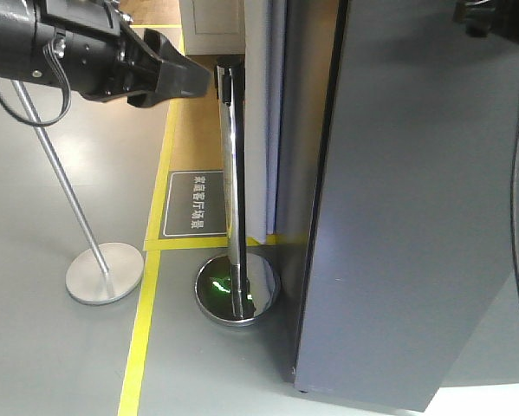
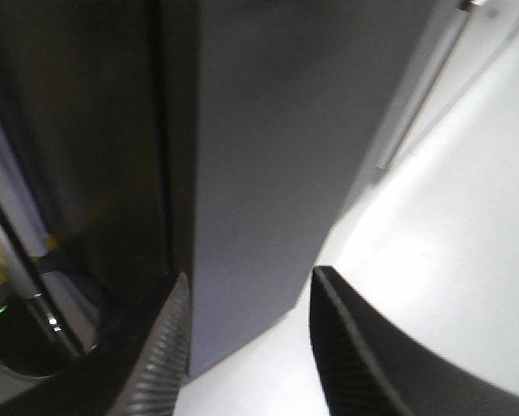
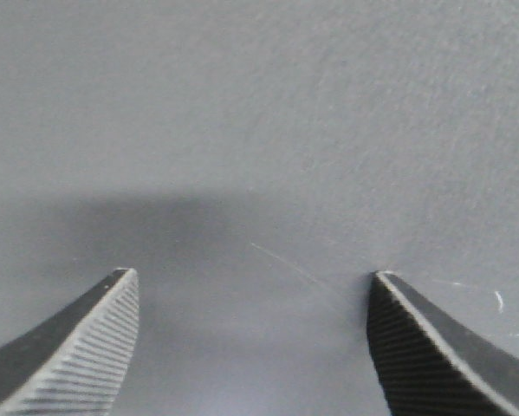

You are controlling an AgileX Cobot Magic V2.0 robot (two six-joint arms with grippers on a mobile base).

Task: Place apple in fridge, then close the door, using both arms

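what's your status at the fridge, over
Left pincer open, empty, beside fridge. Right pincer open, tips at grey panel. Apple not in view. Chrome post stands left of fridge.

At the lower centre of the front view, a chrome post (image 1: pixel 233 173) stands on a round shiny base (image 1: pixel 237 292). To its left, a thinner tilted pole (image 1: pixel 64 186) meets a flat grey disc (image 1: pixel 104 272). Yellow floor tape (image 1: pixel 142 334) borders a dark floor sign (image 1: pixel 194 204) with white characters.
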